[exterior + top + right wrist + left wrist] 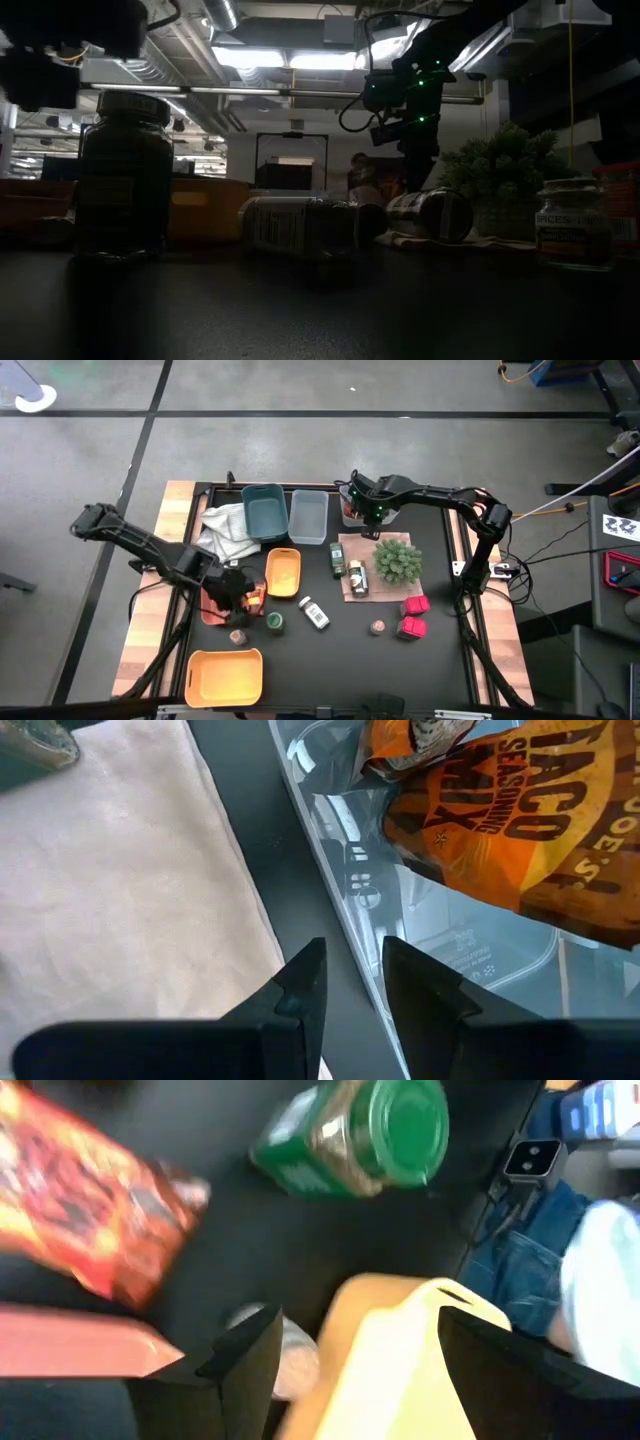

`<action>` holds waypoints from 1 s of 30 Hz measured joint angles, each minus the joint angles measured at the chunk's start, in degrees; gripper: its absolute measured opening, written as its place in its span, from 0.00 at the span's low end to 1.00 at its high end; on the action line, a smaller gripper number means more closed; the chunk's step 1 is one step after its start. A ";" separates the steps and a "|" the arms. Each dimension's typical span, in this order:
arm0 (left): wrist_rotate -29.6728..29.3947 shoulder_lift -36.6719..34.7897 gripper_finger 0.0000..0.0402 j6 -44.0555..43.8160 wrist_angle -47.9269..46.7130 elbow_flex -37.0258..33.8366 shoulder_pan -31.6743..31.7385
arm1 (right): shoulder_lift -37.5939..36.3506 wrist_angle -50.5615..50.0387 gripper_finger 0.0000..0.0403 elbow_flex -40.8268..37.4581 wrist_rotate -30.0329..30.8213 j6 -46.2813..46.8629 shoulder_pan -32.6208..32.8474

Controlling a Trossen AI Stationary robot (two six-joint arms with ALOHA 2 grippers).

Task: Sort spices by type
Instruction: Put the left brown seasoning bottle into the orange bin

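My left gripper (243,592) (380,1370) hangs open at the table's left, above a pink tray (208,612) with a red-orange packet (90,1210) beside it; nothing is between its fingers. A green-lidded jar (274,622) (370,1135) stands on the table just beyond. My right gripper (358,510) (352,970) is at the far middle, above the wall of a clear container (440,950) in which an orange taco-seasoning packet (520,810) lies. Its fingers stand a narrow gap apart and hold nothing. A white bottle (315,613) lies on its side, and two magenta boxes (412,616) sit at the right.
Orange bins (283,572) (225,675), a teal bin (264,512) and a clear bin (308,517) stand around. A white cloth (228,532) lies far left. A beige mat (352,565) carries two jars and a spiky plant (398,560). Small brown-topped jars (238,636) (378,627) stand near the front.
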 joint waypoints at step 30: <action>0.98 12.54 0.63 -56.23 -0.61 0.00 -13.38 | 0.02 0.02 0.25 0.00 0.00 -0.07 0.00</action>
